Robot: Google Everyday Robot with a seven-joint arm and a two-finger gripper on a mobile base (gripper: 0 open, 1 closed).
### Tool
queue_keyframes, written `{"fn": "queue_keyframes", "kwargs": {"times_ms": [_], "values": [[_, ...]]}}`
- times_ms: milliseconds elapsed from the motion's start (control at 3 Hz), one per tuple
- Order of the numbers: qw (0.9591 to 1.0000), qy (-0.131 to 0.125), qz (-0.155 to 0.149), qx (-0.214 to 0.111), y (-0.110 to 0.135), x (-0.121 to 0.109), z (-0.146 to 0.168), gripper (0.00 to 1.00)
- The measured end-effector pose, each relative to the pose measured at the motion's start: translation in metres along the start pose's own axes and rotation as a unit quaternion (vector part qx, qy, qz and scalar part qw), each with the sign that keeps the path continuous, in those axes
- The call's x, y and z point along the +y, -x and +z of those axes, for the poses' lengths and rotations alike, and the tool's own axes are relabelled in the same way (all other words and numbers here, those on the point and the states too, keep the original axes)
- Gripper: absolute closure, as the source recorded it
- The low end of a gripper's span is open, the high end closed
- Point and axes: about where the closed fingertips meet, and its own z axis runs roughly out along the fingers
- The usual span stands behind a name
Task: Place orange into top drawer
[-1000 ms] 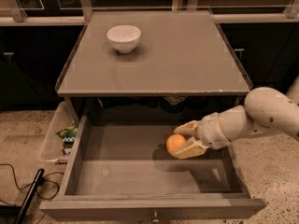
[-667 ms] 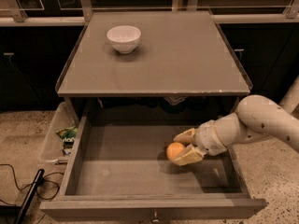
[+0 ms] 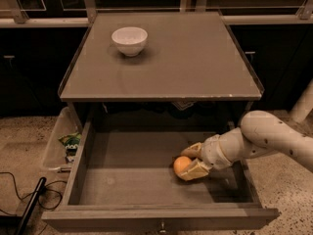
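Note:
The orange (image 3: 182,165) is small and round and sits low inside the open top drawer (image 3: 146,185), right of its middle, at or just above the grey bottom. My gripper (image 3: 190,161) reaches in from the right on a white arm and its tan fingers (image 3: 195,170) are closed around the orange, one behind it and one in front. The drawer's thick front panel with its small knob (image 3: 160,225) is at the bottom edge of the view.
A white bowl (image 3: 129,40) stands on the grey cabinet top (image 3: 195,62) at the back left. A clear plastic bin (image 3: 61,143) with a green packet hangs at the drawer's left side. Black cables and a black stick lie on the floor at lower left.
My gripper has moved down and slightly left with the orange, lower into the drawer. The bowl and drawer have not moved.

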Motion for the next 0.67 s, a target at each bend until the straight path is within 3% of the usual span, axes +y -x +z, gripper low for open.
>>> {"fn": "queue_keyframes", "kwargs": {"times_ms": [667], "values": [[1.0, -0.001, 0.0, 0.0, 0.0001, -0.0003, 0.0003, 0.58]]}}
